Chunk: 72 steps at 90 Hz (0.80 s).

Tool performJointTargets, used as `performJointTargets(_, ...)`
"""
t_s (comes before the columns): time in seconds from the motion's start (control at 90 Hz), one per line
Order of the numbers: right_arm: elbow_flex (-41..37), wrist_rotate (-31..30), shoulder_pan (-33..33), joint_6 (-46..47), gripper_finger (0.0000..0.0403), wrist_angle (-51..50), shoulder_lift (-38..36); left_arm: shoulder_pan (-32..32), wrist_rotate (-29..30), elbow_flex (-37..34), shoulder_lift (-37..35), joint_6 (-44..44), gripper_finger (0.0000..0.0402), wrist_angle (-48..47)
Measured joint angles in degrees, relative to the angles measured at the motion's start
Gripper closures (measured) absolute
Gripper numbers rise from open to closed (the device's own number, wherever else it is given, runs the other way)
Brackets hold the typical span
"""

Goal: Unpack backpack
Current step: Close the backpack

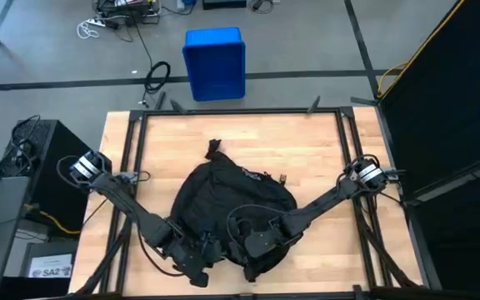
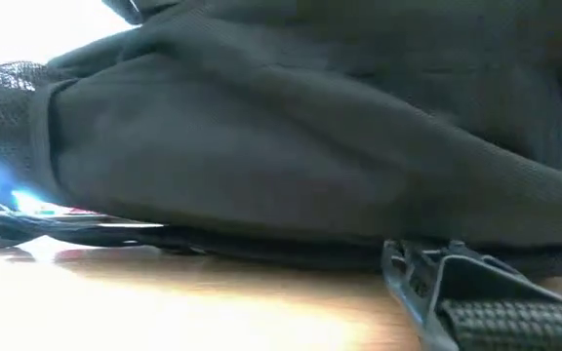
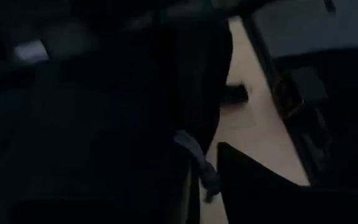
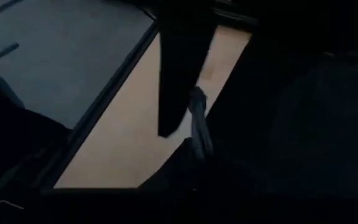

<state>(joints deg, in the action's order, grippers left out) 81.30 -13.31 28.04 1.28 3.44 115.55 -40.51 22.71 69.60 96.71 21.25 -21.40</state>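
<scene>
- High view: backpack (image 1: 223, 204), black soft fabric, lies mid-counter toward the near edge; a short handle or strap end sticks out at its far end. Counter (image 1: 307, 150) is light wood w/ a dark frame around it.
- High view: left gripper (image 1: 192, 250) sits at the pack's near-left edge, touching the fabric; right gripper (image 1: 257, 242) is on the pack's near-right part, also against the fabric. Both are black on black, so jaws: cannot tell if spread or pressed together.
- High view, off-counter: blue bin (image 1: 214, 62) on the floor beyond the far edge; coiled cable (image 1: 157, 77) just beside it; black panel (image 1: 452, 100) to the right of the counter; dark cabinet (image 1: 44, 171) at the left.
- Low view: pack fabric fills nearly all the frame, resting on the wood. Mesh pocket (image 2: 8, 78) at one end. Plastic strap buckle (image 2: 437, 278) w/ ribbed webbing lies on the counter in front of the pack.
- Left wrist view: very dark; pack fabric close up, a grey strap piece (image 3: 197, 162) hanging beside it, a strip of wood and the frame rail beyond. Jaw state not readable.
- Right wrist view: dark; a black strap (image 4: 179, 74) hangs over the wood, w/ a grey zipper pull or strap end (image 4: 199, 121) near it; pack fabric alongside. Grey floor past the frame rail. Jaw state not readable.
</scene>
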Motion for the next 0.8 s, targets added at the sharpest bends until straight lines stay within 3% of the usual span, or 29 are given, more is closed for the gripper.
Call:
performJointTargets(0.144,0.0,-0.4,-0.2,0.6,0.0401,-1.0,-0.2,-0.8,-0.8,3.2,-0.5,2.5,0.0284,-10.0)
performJointTargets(0.333,0.0,-0.4,-0.1,0.6,0.0402,-1.1,-0.2,-2.9,5.1,6.6,-1.2,6.9,0.0238,-18.8)
performJointTargets(0.6,0.0,-0.2,-0.2,0.6,0.0402,-0.7,-0.2,-3.9,8.1,1.2,0.8,4.5,0.0218,-11.2)
performJointTargets(0.8,0.0,0.0,-0.2,0.2,0.0402,1.5,-0.4,-3.8,12.3,0.4,4.4,2.6,0.0217,-10.7)
